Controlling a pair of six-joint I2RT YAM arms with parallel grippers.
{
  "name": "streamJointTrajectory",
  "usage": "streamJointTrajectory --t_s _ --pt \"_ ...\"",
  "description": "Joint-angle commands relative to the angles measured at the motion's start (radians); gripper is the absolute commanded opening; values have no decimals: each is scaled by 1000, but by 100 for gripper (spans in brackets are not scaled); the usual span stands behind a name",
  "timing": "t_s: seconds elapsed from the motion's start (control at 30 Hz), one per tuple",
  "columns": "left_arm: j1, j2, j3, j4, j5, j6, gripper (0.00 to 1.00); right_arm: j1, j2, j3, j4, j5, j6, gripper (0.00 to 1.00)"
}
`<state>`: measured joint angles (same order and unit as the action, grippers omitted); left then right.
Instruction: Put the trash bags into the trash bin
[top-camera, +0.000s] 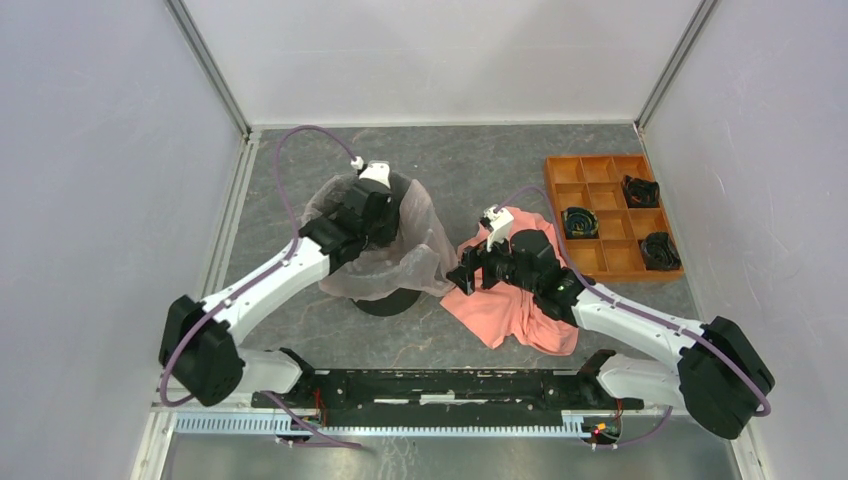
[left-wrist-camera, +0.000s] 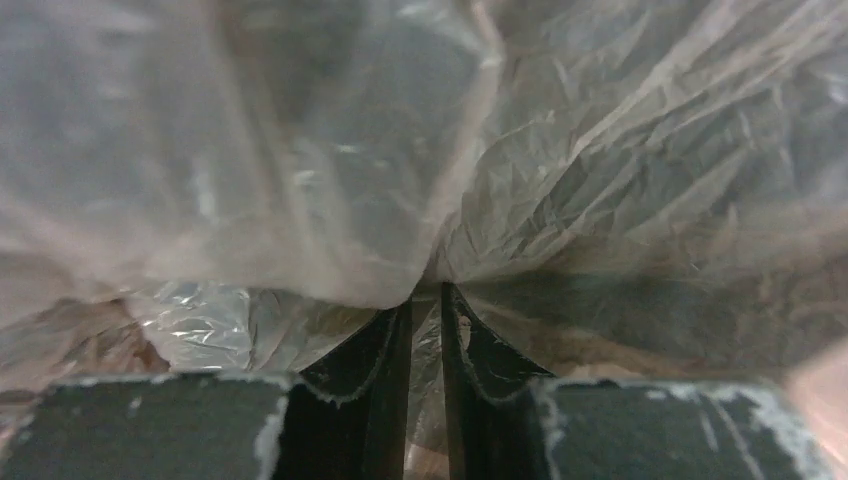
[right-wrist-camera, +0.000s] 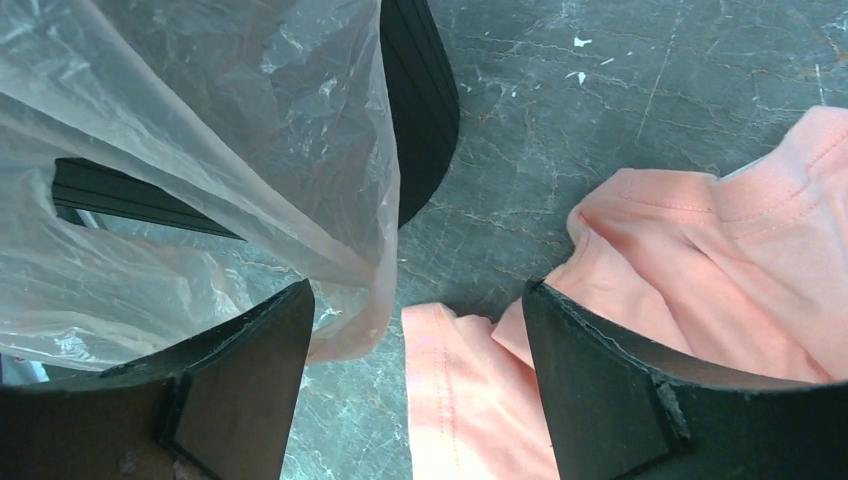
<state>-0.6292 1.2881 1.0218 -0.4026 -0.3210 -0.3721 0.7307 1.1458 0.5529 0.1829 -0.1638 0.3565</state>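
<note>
The pale pink translucent trash bag (top-camera: 428, 248) is draped over the black round trash bin (top-camera: 388, 302) and hangs down its right side to the table. My left gripper (top-camera: 365, 215) reaches down into the bin's mouth. In the left wrist view its gripper (left-wrist-camera: 425, 298) stands nearly closed, with a fold of the trash bag (left-wrist-camera: 600, 150) pinched between the fingers. My right gripper (top-camera: 466, 275) is low beside the bin, open and holding nothing. In the right wrist view the trash bag (right-wrist-camera: 200, 120) and the trash bin (right-wrist-camera: 420, 100) lie left of the right gripper (right-wrist-camera: 415, 290).
A coral-orange cloth (top-camera: 520, 310) lies crumpled under the right arm, and its edge (right-wrist-camera: 720, 230) reaches between the right fingers. An orange compartment tray (top-camera: 612, 258) holding dark coiled items sits at the back right. Grey walls close in both sides.
</note>
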Motion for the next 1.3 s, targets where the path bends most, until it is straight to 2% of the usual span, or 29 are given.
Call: streamJointTrajectory --t_s 0.0,0.13,0.33,0.43,0.57,0.77,0.97,1.07,1.27 --pt "2 24 32 28 -44 48 23 -1 -3 18 51 -29 22 83" --pt "2 -63 85 -36 6 44 26 -1 -10 36 12 4 -21 83" --pt "2 -256 95 -118 104 11 46 -2 -3 66 -19 63 -71 84" --pt "2 -354 77 -132 122 -9 54 -2 44 106 -2 51 -82 84" --pt "2 -459 93 -160 134 -14 59 -2 152 186 -3 108 -144 86" --pt "2 -554 155 -211 123 10 71 78 288 208 238 18 -361 94" --pt "2 -645 185 -224 110 14 77 176 409 250 424 -98 -615 97" --pt "2 -683 212 -247 101 19 80 202 501 321 482 -176 -654 97" --pt "2 -756 237 -252 64 52 84 289 698 545 483 -255 -679 98"
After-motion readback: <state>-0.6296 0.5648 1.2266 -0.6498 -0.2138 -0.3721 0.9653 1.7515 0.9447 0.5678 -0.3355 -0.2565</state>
